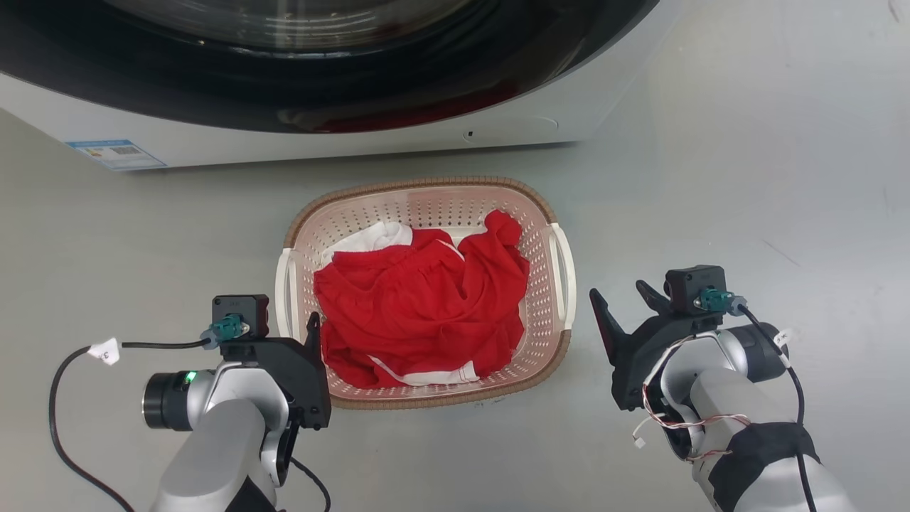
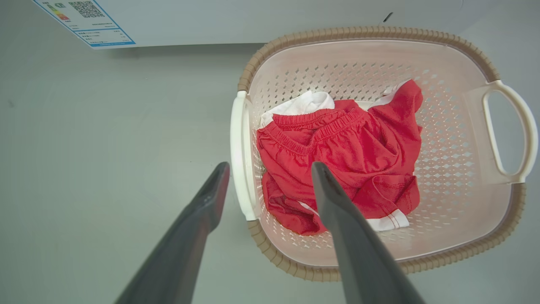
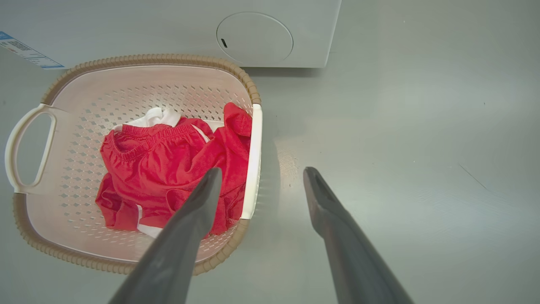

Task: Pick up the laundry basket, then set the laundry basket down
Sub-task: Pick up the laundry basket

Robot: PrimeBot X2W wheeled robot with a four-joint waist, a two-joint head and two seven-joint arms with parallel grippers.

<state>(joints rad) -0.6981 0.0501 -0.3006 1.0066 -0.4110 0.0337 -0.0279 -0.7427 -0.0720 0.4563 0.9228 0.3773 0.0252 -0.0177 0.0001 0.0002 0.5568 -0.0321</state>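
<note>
Left tool (image 2: 270, 168): fingers spread wide, gripping nothing. In its wrist view one finger (image 2: 209, 198) is over the floor and the other over the inside of the basket. Whether either touches the basket cannot be told.
Right tool (image 3: 262, 171): fingers also apart and empty. In its wrist view one is over the basket's inside and the other over bare floor. In the head view it is just outside the basket's side, not touching it.
Basket (image 1: 419, 186): sits on the floor between the two tools, upright, just ahead of both sets of fingertips.
Left handle (image 2: 240, 156): white bar on the basket side nearest the left tool. In that wrist view it lies between the left tool's fingers.
Right handle (image 3: 254, 160): white bar on the side nearest the right tool. In that wrist view it lies between the right tool's fingers, close to the inner one.
Red garment (image 1: 419, 306): crumpled inside the basket, below its rim. It has a white edge showing near the tools and a bit of white cloth (image 1: 373, 238) at its far side.
Washer (image 1: 355, 146): beyond the basket from both tools, close to the far rim.
Sticker (image 1: 117, 153): on the washer's front, ahead of the left tool and off to its outer side.
Round hatch (image 3: 254, 40): low on the washer's front, straight ahead of the right tool.
Floor (image 1: 746, 178): plain grey, under everything.
</note>
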